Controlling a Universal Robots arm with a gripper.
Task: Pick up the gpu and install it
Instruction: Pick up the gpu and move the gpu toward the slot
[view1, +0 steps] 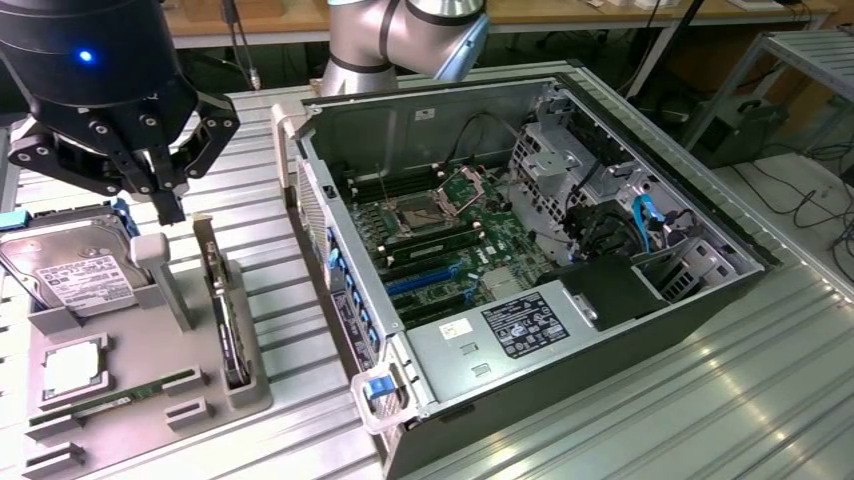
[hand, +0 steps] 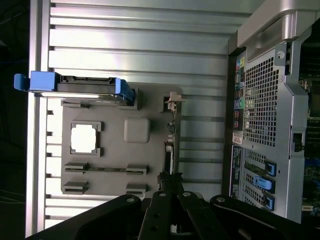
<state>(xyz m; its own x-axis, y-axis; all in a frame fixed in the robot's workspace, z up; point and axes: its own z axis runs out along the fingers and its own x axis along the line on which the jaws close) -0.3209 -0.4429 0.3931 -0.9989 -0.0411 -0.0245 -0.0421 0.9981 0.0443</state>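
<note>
- Gripper (view1: 167, 205): fingers pressed together, nothing clamped between them; hung above the tray (view1: 140, 345).
- gpu (view1: 224, 320): stood on edge in the tray's slot, on the tray side nearest the computer case (view1: 387, 125); long axis laid along that tray edge, pale bracket at one end.
- Key relation: in the wrist view the gripper (hand: 170, 182) is lined up with the long axis of the gpu (hand: 170, 135); which part of the card lies under it is hard to judge.
- Also on the tray: raised block (view1: 150, 255) just beside the gpu; hard drive (view1: 74, 270) and memory stick (view1: 120, 397) farther from the case.
- Obstruction: none is seen between gripper and card.
</note>
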